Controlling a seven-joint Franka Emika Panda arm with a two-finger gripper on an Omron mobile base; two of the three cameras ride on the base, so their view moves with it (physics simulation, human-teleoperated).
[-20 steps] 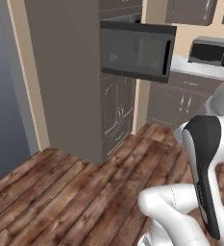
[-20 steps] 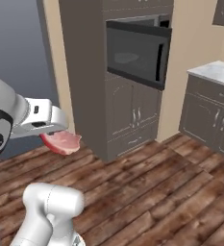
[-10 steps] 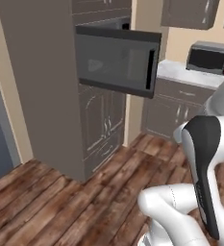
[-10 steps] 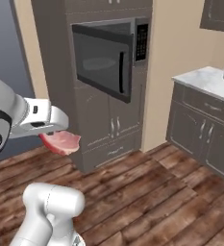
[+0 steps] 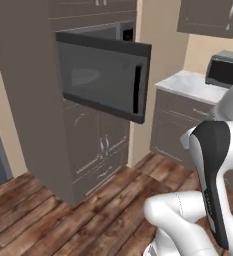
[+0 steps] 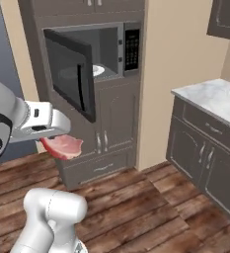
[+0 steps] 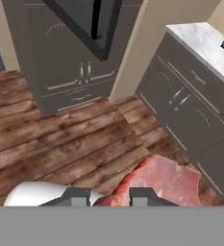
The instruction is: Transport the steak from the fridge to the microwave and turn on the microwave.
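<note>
My gripper [image 6: 57, 140] is shut on the steak [image 6: 63, 147], a flat red-pink slab held out level at the left of the right base view. In the hand view the steak [image 7: 167, 179] sticks out past my two fingertips [image 7: 141, 197] above the wooden floor. The microwave [image 6: 106, 48] sits built into a tall grey cabinet, ahead of and above the steak. Its windowed door [image 6: 72, 74] stands swung open towards me, and the white turntable plate [image 6: 97, 70] and black keypad [image 6: 132, 45] show. From the left the door [image 5: 105, 82] hides the inside. The fridge is out of view.
The tall cabinet column [image 5: 83, 155] has shut double doors below the microwave. To the right runs a marble-topped counter [image 6: 210, 99] over dark base cabinets [image 7: 190, 105], with a small oven [image 5: 225, 70] on it. Open wooden floor [image 6: 136, 197] lies between.
The whole picture has shifted with the base: the microwave has grown larger and its open cavity now faces the right base view. The steak stays in the gripper, unchanged.
</note>
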